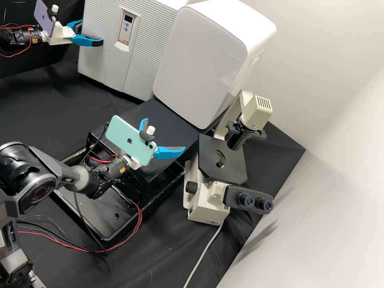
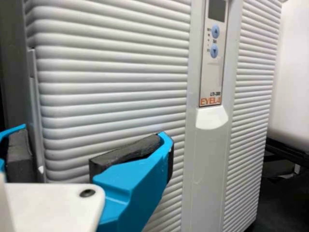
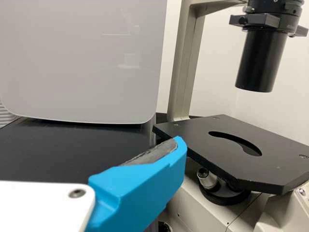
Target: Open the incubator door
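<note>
Left gripper (image 1: 91, 33) at the closed-looking incubator door (image 1: 98, 56).
Its two fingers are spread, one in front of the door's ribbed face, the other out beyond its side edge; whether either touches, I cannot tell. The door stands at the back of the bench, its control panel (image 1: 126, 28) near the top, just beside a rounded white machine (image 1: 200, 60). The right gripper (image 1: 164, 133) hangs with fingers spread between that machine and the microscope (image 1: 210, 196), gripping nothing.
</note>
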`<action>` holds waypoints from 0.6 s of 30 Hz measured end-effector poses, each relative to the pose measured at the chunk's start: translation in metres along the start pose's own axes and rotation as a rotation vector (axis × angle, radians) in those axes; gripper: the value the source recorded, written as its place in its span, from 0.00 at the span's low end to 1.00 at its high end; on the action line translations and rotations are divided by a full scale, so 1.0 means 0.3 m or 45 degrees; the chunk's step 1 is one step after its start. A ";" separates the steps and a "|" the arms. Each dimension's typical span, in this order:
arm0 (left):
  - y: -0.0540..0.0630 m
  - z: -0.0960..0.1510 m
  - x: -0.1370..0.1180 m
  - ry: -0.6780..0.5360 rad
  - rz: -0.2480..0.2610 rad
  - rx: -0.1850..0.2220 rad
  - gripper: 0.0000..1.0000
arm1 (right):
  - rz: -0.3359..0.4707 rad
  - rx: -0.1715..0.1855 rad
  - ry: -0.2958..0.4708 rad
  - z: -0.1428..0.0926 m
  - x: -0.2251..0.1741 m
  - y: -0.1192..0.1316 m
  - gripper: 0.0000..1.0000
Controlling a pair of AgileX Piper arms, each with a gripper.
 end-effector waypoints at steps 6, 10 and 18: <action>0.019 0.026 -0.023 0.034 -0.019 -0.016 0.00 | 0.000 0.000 0.000 0.000 0.000 0.000 1.00; 0.030 0.051 -0.039 0.059 -0.030 -0.008 0.00 | 0.000 0.000 0.000 0.000 0.000 0.000 1.00; 0.052 0.074 -0.055 0.094 -0.046 0.010 0.00 | 0.000 0.000 0.000 0.000 0.000 0.000 1.00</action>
